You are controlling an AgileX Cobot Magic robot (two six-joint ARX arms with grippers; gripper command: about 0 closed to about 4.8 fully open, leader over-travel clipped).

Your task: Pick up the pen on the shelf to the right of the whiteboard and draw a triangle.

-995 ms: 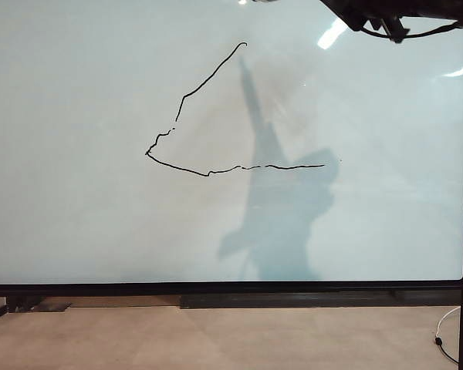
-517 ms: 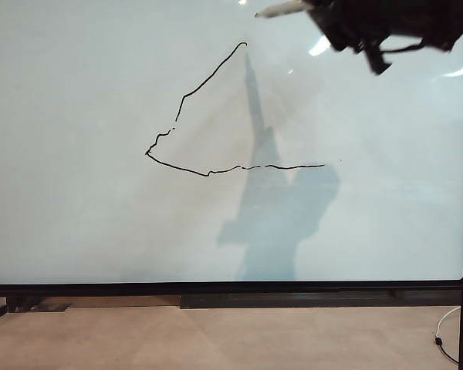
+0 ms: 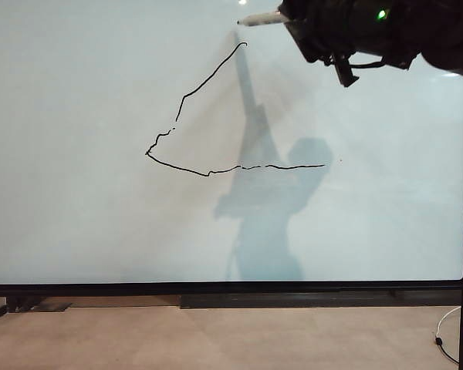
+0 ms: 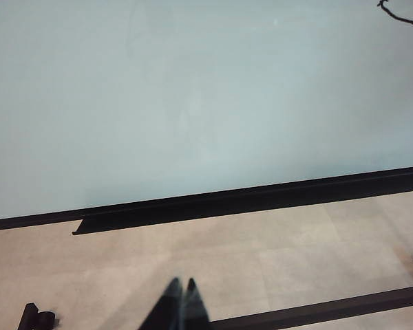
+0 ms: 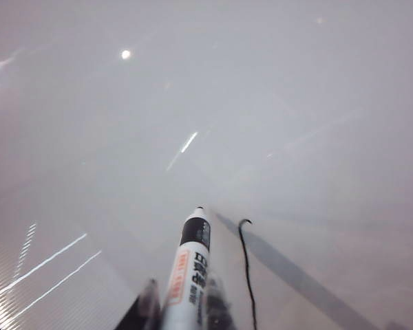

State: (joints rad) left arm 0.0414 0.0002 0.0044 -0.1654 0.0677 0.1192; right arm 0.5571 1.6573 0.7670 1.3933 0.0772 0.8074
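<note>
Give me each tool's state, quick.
Left tool: shut, holding nothing, low near the floor below the whiteboard.
Right tool: shut on the pen, near the triangle's top.

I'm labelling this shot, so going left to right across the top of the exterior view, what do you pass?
Bare whiteboard → the triangle's peak → the pen, tip pointing left → the right gripper shut on it, with a green light. The left gripper shows only in its wrist view.

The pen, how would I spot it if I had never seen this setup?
Start at the big pale whiteboard and go to its top, just above the peak of the unfinished triangle. There the right gripper holds the pen: a slim light stick, unlike the bulky black gripper.
</note>
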